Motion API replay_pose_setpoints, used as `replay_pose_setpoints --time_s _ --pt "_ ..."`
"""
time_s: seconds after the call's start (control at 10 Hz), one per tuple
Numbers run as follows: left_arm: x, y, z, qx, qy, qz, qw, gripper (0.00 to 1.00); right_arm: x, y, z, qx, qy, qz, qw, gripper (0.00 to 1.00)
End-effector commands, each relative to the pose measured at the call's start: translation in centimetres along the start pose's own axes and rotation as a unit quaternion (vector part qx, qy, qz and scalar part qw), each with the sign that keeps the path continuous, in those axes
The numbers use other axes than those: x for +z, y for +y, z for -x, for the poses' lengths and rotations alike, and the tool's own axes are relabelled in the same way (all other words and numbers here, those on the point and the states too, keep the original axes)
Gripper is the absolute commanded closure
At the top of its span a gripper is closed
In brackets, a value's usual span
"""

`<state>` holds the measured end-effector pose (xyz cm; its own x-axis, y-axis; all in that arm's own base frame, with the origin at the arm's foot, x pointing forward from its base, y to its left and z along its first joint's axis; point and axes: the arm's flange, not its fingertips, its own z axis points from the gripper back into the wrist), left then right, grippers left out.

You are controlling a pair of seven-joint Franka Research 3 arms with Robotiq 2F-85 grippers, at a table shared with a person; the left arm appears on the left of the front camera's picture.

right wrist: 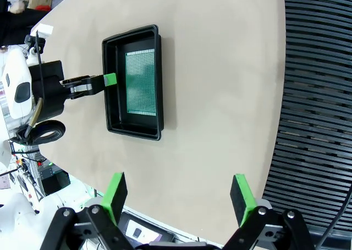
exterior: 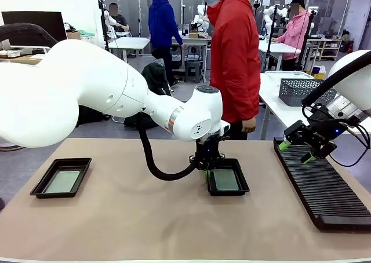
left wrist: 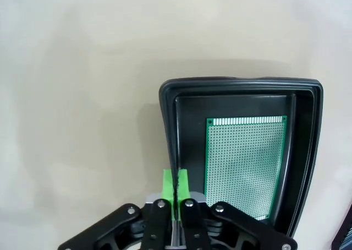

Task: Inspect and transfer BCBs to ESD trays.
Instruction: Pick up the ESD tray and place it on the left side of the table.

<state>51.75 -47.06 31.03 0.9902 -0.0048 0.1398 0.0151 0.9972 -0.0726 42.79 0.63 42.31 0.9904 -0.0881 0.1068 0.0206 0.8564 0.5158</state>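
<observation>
Front view: the left gripper (exterior: pixel 207 169) pinches the near-left rim of the middle ESD tray (exterior: pixel 240 187), its green pads (left wrist: pixel 183 179) pressed together on the wall. A green BCB (left wrist: pixel 246 162) lies flat inside that tray. A second tray (exterior: pixel 42 186) at far left holds another board (exterior: pixel 62 181). The right gripper (exterior: pixel 297 151) hangs spread wide over the ribbed rack (exterior: pixel 324 190).

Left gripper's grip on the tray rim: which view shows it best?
Left wrist view: the left gripper is shut on the ESD tray rim, close up. Right wrist view shows it from afar; in the front view it's largely hidden by the wrist.
</observation>
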Motion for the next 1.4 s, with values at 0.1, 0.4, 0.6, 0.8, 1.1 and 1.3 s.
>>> replay_pose_setpoints --time_s 0.1,0.4,0.6,0.8,1.1,1.3 --pt "0.0 0.39 -0.4 -0.006 0.004 0.015 1.0 1.0 -0.03 0.21 -0.08 -0.013 -0.002 -0.001 1.0 0.0" --pt "0.04 -0.02 -0.06 0.0 0.002 0.005 1.0 1.0 -0.03 0.21 -0.08 -0.013 -0.002 -0.001 1.0 0.0" --pt "0.04 -0.02 -0.06 0.0 0.002 0.005 1.0 1.0 -0.03 0.21 -0.08 -0.013 -0.002 -0.001 1.0 0.0" --pt "0.04 -0.02 -0.06 0.0 0.002 0.005 1.0 1.0 -0.03 0.21 -0.08 -0.013 -0.002 -0.001 1.0 0.0" --pt "0.04 -0.02 -0.06 0.0 0.002 0.005 1.0 1.0 -0.03 0.21 -0.08 -0.013 -0.002 -0.001 1.0 0.0" --pt "0.04 -0.02 -0.06 0.0 0.002 0.005 1.0 1.0 -0.03 0.21 -0.08 -0.013 -0.002 -0.001 1.0 0.0"
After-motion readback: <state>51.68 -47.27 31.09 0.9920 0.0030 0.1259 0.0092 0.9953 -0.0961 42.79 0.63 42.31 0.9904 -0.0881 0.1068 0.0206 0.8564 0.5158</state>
